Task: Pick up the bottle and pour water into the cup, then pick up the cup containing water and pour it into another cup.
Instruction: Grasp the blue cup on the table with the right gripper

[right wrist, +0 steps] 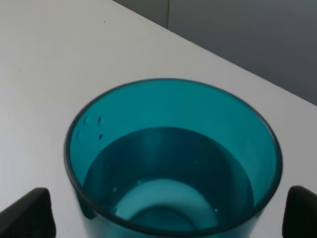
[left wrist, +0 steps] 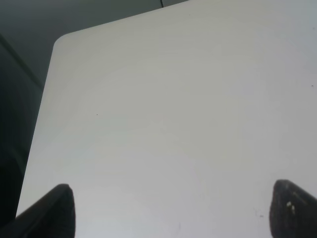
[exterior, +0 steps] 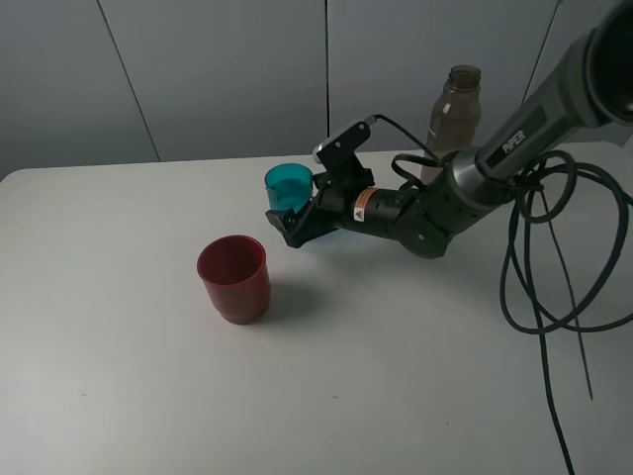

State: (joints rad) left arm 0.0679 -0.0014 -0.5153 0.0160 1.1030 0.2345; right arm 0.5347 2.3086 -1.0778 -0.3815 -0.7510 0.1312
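The teal cup (exterior: 288, 184) stands upright on the white table (exterior: 119, 376), with water in it, as the right wrist view (right wrist: 173, 163) shows. My right gripper (exterior: 294, 223) reaches across from the right. Its jaws stand on either side of the cup's lower part (right wrist: 168, 213), with small gaps showing, so it is open around the cup. The red cup (exterior: 233, 277) stands upright to the front left of the teal cup. The smoky bottle (exterior: 455, 114) stands at the back right, behind my right arm. My left gripper (left wrist: 171, 208) is open and empty over bare table.
Black cables (exterior: 534, 287) hang and loop over the table's right side. The table's rounded far corner (left wrist: 59, 42) and its edge show in the left wrist view. A grey wall runs behind the table.
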